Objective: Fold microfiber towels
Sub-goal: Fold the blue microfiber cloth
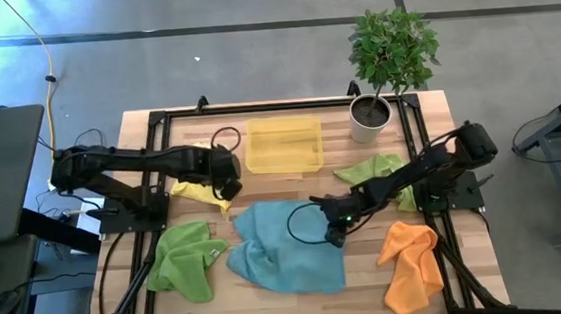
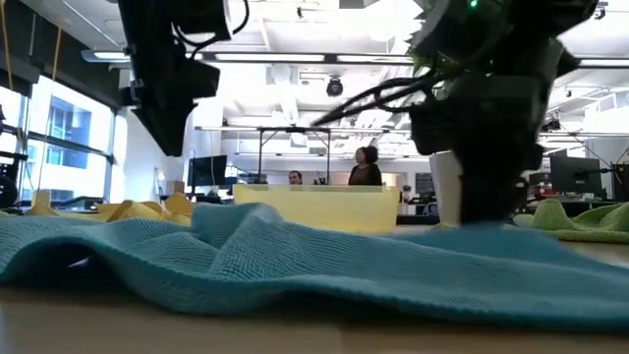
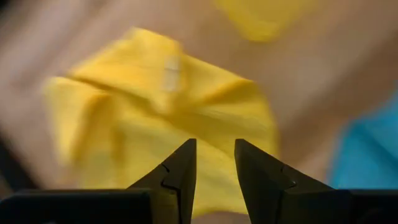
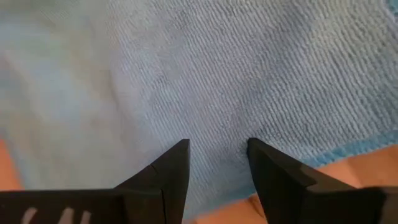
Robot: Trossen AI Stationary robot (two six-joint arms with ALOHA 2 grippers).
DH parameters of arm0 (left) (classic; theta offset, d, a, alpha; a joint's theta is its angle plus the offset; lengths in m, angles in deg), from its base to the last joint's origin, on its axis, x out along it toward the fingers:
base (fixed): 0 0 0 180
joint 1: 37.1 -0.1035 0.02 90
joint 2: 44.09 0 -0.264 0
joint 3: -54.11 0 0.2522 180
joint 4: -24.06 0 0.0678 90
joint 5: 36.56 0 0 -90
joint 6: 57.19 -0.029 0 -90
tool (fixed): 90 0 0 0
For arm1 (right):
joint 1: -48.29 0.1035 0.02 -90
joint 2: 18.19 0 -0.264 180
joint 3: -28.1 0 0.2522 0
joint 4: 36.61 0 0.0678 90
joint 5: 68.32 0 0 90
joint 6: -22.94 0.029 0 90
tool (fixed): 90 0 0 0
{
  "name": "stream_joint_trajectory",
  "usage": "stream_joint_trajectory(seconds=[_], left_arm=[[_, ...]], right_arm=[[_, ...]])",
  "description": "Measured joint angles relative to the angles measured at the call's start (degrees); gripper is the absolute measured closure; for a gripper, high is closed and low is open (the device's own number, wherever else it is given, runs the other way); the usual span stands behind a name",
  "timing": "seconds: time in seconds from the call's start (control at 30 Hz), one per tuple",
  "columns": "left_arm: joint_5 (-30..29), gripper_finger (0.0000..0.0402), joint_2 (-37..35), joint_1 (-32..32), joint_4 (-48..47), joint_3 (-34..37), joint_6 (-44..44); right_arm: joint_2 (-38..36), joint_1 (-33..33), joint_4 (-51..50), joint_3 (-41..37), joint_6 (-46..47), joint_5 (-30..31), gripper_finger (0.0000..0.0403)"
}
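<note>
Blue square microfiber towel: my right gripper hangs parted over its edge; I'd pinch one layer. Left gripper parted too.

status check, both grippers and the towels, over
Left gripper open above yellow towel. Right gripper open over blue towel, near its edge. Nothing held, all towels unfolded. Nothing in the way.

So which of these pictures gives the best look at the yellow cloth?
The left wrist view: the yellow cloth fills it, crumpled, beyond the left gripper. From above it is partly hidden under that arm; the low view shows only a strip; the right wrist view shows none.
</note>
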Motion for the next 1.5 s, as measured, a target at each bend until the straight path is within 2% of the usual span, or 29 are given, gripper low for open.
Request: stream_joint_trajectory(seconds=[0.2,0.37,0.63,0.9,1.03,1.3,1.5], left_arm=[[9.2,0.0300,1.9,5.9,7.4,1.3,-1.2],[16.7,0.0300,3.6,10.7,17.0,3.1,-7.3],[16.4,0.0291,9.0,14.4,17.9,3.2,-7.0],[15.8,0.0224,15.8,13.4,16.9,3.2,-2.3],[14.7,0.0203,18.7,12.3,16.8,3.3,-1.9],[15.0,0.0201,20.8,12.9,17.7,3.0,-4.1],[12.8,0.0231,20.9,13.6,18.0,3.0,-5.1]], right_arm=[[-6.1,-0.2,-6.1,1.9,-5.4,5.0,0.0247],[-7.5,-0.7,-10.1,2.0,-9.2,13.7,0.0247],[-4.1,-5.2,-12.3,2.0,-13.4,11.7,0.0247],[-4.2,-7.6,-10.7,2.0,-16.0,9.5,0.0247],[-4.2,-8.2,-11.0,2.0,-17.0,9.4,0.0247],[-4.2,-10.1,-11.2,2.0,-18.6,10.0,0.0247],[-4.2,-11.6,-11.0,1.3,-18.7,11.0,0.0247]])
